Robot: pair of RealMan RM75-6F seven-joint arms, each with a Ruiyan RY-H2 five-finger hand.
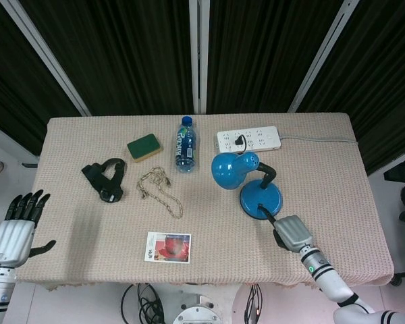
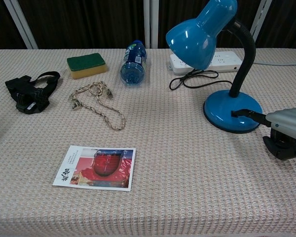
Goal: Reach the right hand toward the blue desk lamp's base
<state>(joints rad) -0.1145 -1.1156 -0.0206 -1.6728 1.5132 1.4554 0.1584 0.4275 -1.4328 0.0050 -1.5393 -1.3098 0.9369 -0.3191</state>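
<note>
The blue desk lamp stands right of the table's middle, its round base under a black gooseneck and a blue shade. My right hand lies just in front of the base on its right. One black finger stretches out and its tip touches the top of the base at the small switch; the other fingers are curled in and hold nothing. My left hand hangs off the table's front left corner with its fingers spread, and it is seen only in the head view.
A white power strip with the lamp's cord lies behind the lamp. A water bottle, a green sponge, a black strap and a rope lie to the left. A photo card sits near the front edge.
</note>
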